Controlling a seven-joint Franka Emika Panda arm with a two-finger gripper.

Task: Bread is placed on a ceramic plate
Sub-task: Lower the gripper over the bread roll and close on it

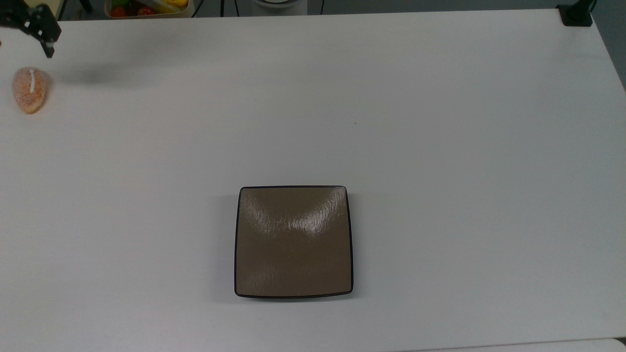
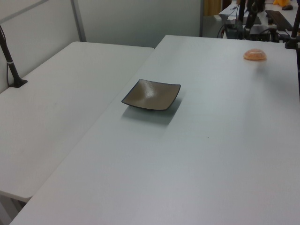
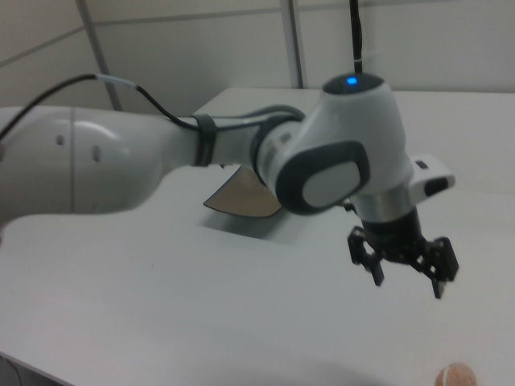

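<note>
Bread (image 1: pixel 30 90) on table (image 1: pixel 440 122) just below spread-fingered, empty tool (image 3: pixel 407 285), ceramic plate (image 1: pixel 294 242) well apart

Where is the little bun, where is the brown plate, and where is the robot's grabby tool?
bun (image 1: pixel 30 90), top view, middle of its sugary top
plate (image 1: pixel 293 288), top view, bare part near its lower rim
tool (image 3: pixel 406 273), right view, midway between its two spread fingertips
</note>
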